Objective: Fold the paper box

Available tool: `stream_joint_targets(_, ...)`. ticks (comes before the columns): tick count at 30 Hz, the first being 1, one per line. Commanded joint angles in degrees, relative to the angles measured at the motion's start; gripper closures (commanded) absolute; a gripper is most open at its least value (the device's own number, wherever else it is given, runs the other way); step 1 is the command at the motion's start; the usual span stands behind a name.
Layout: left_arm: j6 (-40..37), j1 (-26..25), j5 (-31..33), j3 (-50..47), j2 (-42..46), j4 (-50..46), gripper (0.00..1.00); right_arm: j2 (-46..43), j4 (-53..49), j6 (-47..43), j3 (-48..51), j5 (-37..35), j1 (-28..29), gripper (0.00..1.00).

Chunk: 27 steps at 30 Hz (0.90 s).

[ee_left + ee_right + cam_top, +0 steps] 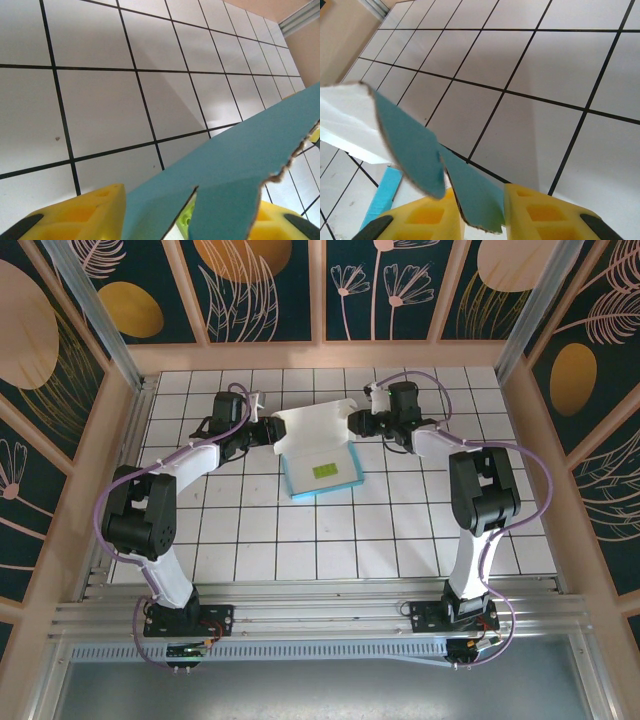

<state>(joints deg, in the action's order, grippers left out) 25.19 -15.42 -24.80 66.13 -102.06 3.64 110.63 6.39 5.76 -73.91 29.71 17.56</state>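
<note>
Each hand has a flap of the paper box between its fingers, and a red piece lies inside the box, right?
Not red: the top view shows the piece inside the paper box is yellow-green. The left hand and right hand each straddle a flap.

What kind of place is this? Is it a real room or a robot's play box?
Probably a robot lab's work cell, not a home: the left arm and right arm are bolted to a metal rail at a gridded white table, boxed in by leaf-patterned wall panels.

Paper box (310,435) — matt card, rough-cut edges; tabletop (300,540) — smooth tiles.
</note>
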Motion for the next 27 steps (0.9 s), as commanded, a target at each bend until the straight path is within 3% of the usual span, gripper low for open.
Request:
stream_joint_targets(1,-0.2,-0.1,2.8,0.0,1.0,-3.5,0.56,-1.7,1.5,1.0,1.0,-2.1,0.8,0.73)
stream_joint_targets(9,-2.7,-0.1,11.1,0.5,3.3,-9.6,0.57,-2.0,1.0,0.2,0.9,-3.8,0.8,0.75)
stream_joint_targets(16,-2.7,-0.1,6.6,0.4,3.3,-7.5,0.64,-1.8,0.8,0.3,0.6,-3.6,0.7,0.75)
stream_joint_targets(27,-2.4,-0.1,5.4,1.2,2.2,-6.8,0.78,-1.9,1.1,0.3,0.4,-3.1,0.9,0.78)
